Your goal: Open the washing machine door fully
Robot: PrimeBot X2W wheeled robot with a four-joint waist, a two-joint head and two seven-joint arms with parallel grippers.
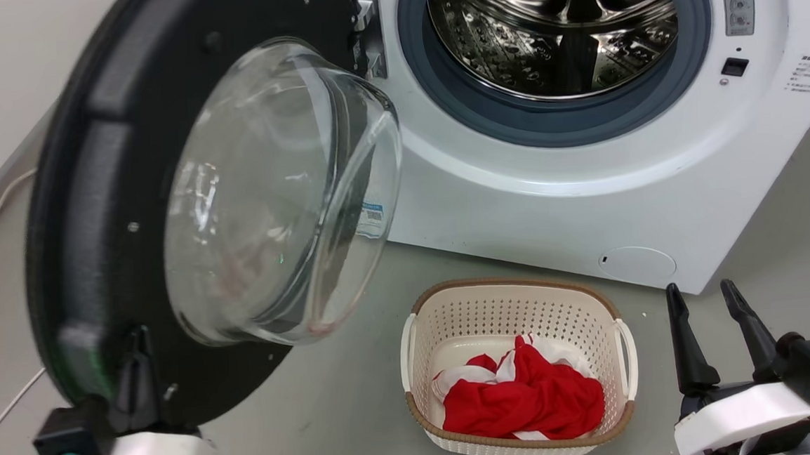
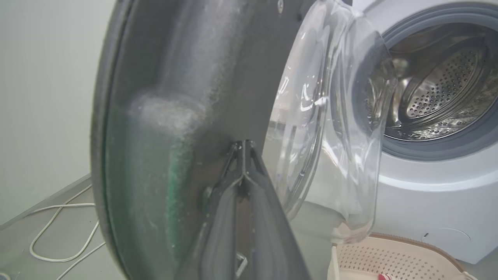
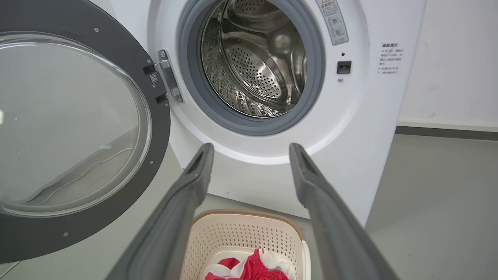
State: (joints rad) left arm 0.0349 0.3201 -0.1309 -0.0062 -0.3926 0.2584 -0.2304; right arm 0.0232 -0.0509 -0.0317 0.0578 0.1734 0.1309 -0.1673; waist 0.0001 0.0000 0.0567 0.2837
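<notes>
While my left hand, fingers pinched together, bears on the washing machine door, I judge: swung wide; next, at most a last bit of swing, then off the door; my right hand: spread, idle.

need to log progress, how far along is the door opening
Done: the round black-rimmed glass washing machine door is unlatched and swung wide off the white front-loading washing machine. In hand: the shut left gripper sits against its inner rim. Left: perhaps a last bit of swing. The right gripper hangs open.
</notes>
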